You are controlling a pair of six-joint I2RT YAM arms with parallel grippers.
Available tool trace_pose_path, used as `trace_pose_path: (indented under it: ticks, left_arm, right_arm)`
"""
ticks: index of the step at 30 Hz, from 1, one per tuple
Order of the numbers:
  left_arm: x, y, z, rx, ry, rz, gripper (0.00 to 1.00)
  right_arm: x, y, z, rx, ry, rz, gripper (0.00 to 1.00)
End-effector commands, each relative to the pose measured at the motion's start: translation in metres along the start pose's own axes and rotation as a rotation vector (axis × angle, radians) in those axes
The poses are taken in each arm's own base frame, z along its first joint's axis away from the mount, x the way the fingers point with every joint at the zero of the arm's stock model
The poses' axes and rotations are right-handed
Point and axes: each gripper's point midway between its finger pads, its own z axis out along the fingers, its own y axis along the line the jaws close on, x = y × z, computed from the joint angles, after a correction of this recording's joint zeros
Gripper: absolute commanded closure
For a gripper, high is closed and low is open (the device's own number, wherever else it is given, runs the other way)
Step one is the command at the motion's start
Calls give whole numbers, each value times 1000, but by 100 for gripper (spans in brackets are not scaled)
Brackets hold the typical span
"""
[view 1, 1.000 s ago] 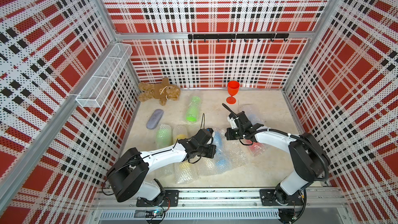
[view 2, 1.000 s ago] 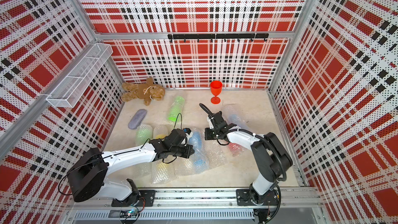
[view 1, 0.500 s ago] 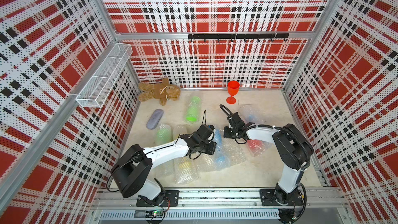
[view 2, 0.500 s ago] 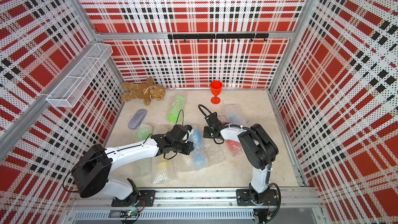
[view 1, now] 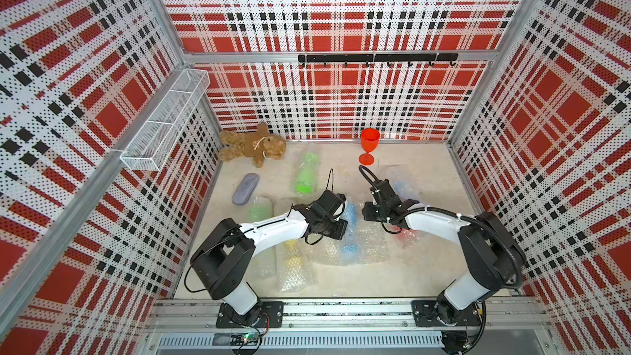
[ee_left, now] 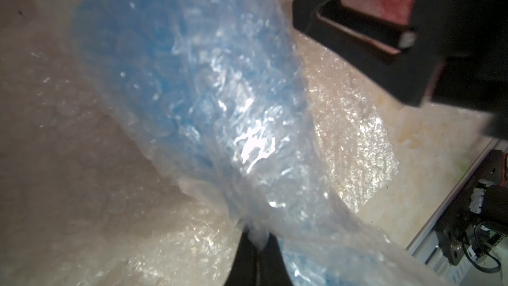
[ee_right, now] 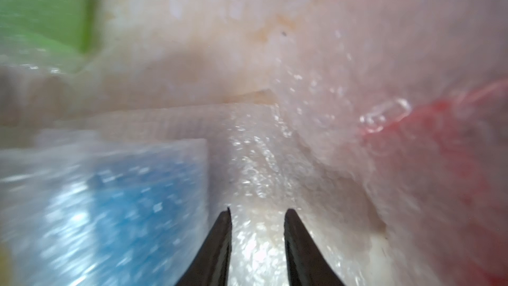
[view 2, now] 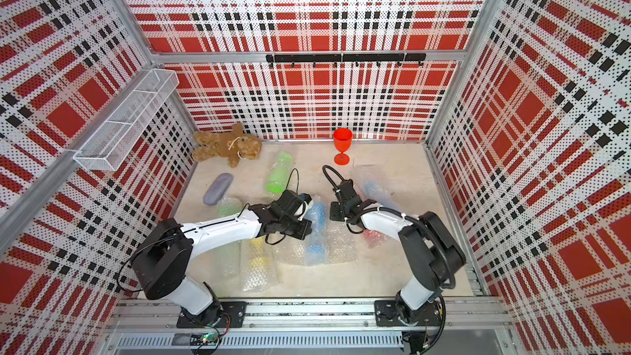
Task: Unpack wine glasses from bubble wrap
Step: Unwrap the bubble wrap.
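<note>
In the left wrist view, the left gripper (ee_left: 255, 236) at bottom centre is pinching a gathered twist of wrap (ee_left: 275, 188), its jaws closed tight on the film. That film is running up to the blue goblet (ee_left: 170, 64), which is lying inside the wrap across the upper middle of the frame. Gripping film rather than the goblet looks deliberate. It is probably anchoring one edge so the sheet can be peeled open without the goblet rolling.

The right gripper (ee_right: 257, 213), at bottom centre of the right wrist view, is hovering with jaws narrowly parted and nothing between them. It is sitting over a flat stretch of wrap between the blue goblet at lower left and a wrapped red goblet (ee_right: 453, 174) at right. It seems to be lining up on a free edge to pull against the left gripper's hold.

In both top views the grippers are facing each other at centre frame. A bare red goblet (view 1: 369, 146) is standing upright at upper centre. A green goblet (view 1: 305, 179) and a yellow goblet (view 1: 293, 254) are lying wrapped, so most of the unpacking appears to be outstanding.
</note>
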Motion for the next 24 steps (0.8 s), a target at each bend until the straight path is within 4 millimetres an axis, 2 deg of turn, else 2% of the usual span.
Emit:
trace_pose_path:
  ticks: [1, 3, 6, 11, 18, 24]
  left_arm:
    - [-5, 1, 0, -3, 6, 29, 100]
    - [-8, 1, 0, -1, 1, 35, 100]
    - [-10, 0, -2, 4, -5, 38, 100]
    - [-11, -1, -1, 7, -4, 37, 100]
    - [-11, -2, -3, 9, -8, 35, 100]
    - [-12, -2, -3, 9, -9, 31, 100]
  right_arm:
    - [-7, 41, -31, -194, 20, -85, 52]
    - [4, 61, -40, -319, 79, -125, 51]
    - [21, 76, -50, -433, 145, -125, 50]
    - [37, 92, -65, -550, 178, -140, 49]
    - [55, 87, -62, -531, 230, -172, 51]
    - [65, 81, -49, -487, 262, -200, 53]
